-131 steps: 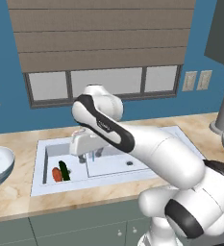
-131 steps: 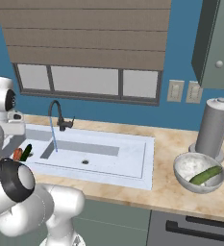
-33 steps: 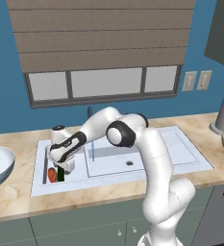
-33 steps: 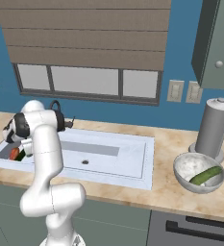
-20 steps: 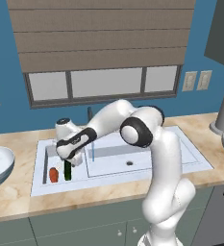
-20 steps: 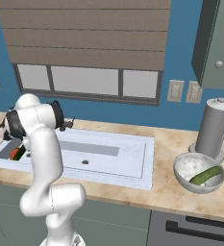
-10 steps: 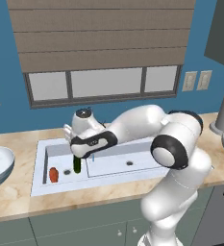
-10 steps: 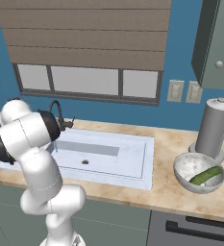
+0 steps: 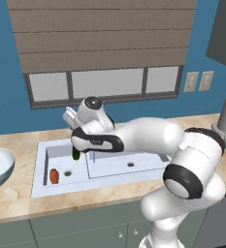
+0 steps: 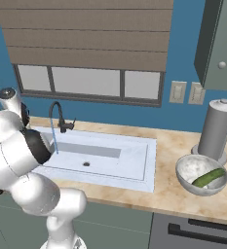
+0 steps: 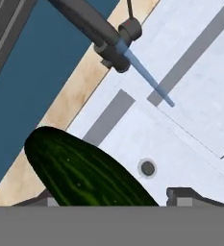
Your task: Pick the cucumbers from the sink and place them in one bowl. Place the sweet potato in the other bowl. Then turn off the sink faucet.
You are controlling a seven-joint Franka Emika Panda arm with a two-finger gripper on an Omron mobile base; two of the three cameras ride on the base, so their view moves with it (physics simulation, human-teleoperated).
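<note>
Pinching the dark green cucumber between our jaws, we have it lifted above the small basin of the sink. Next it must travel to the grey bowl on the table, where the lighter cucumber lies. The sweet potato waits below; the faucet runs.
</note>
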